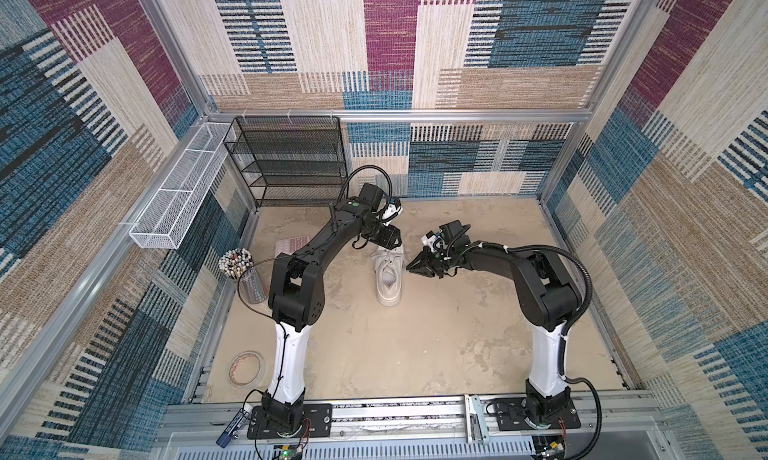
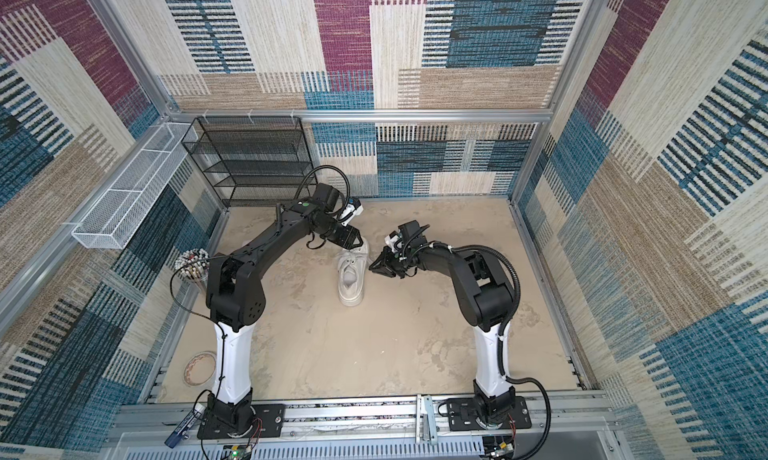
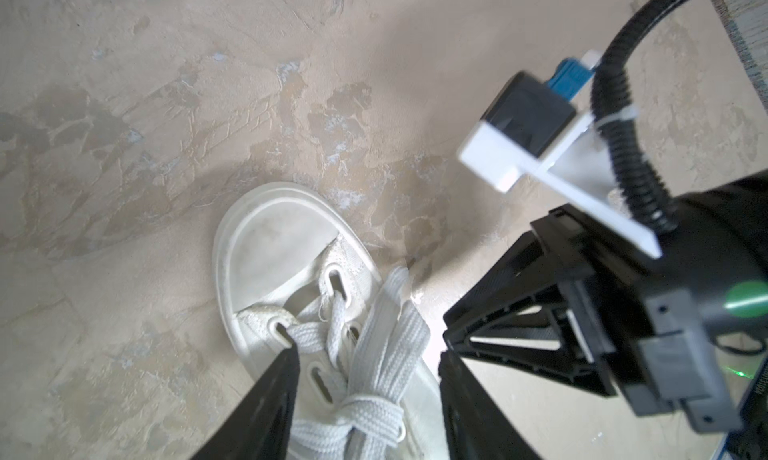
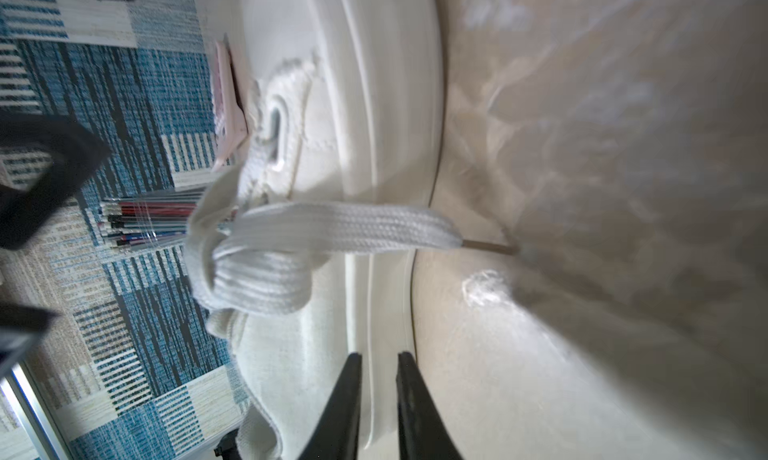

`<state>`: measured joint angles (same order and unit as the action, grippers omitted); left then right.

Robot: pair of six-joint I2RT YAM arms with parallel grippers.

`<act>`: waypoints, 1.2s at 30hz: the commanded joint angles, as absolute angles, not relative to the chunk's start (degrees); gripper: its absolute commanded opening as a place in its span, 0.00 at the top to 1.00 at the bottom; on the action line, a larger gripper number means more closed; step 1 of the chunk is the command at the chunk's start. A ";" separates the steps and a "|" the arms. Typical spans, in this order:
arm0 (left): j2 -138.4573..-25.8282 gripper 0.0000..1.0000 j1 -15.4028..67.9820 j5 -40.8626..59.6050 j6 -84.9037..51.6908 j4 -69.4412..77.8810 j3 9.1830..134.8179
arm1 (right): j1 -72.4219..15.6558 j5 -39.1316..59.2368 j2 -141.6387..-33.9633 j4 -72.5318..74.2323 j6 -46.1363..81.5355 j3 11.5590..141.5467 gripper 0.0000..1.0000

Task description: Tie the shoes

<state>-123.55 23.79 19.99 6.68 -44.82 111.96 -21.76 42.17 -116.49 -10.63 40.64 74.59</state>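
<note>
The white shoe (image 1: 390,285) (image 2: 352,285) lies on the beige floor, toe toward the back wall. Its toe cap (image 3: 282,229) shows in the left wrist view. My left gripper (image 3: 370,356) (image 1: 397,246) hovers over the forefoot, open, its jaws straddling the knotted laces (image 3: 374,412) with a gap on each side. My right gripper (image 4: 380,356) (image 1: 411,266) sits by the shoe's right side at the sole (image 4: 395,104). Its jaws stand a narrow gap apart with nothing between them. A flat lace end (image 4: 345,229) droops over the sole toward the floor.
A black mesh shelf (image 1: 291,158) stands at the back left. A white wire basket (image 1: 174,196) hangs on the left wall. A cup of pencils (image 1: 241,271), a pink pad (image 1: 293,244) and a tape roll (image 1: 247,366) sit along the left side.
</note>
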 commanded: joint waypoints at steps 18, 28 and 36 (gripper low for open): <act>-122.01 0.45 23.38 19.91 9.84 -47.39 109.22 | -20.13 45.81 -124.22 -7.38 42.55 83.58 0.73; -121.53 0.45 23.27 19.95 9.51 -47.37 108.37 | -20.39 48.40 -126.45 -4.29 44.68 83.76 0.72; -121.02 0.46 23.20 19.84 9.31 -47.40 107.24 | -20.39 51.41 -126.89 2.23 48.64 81.48 0.79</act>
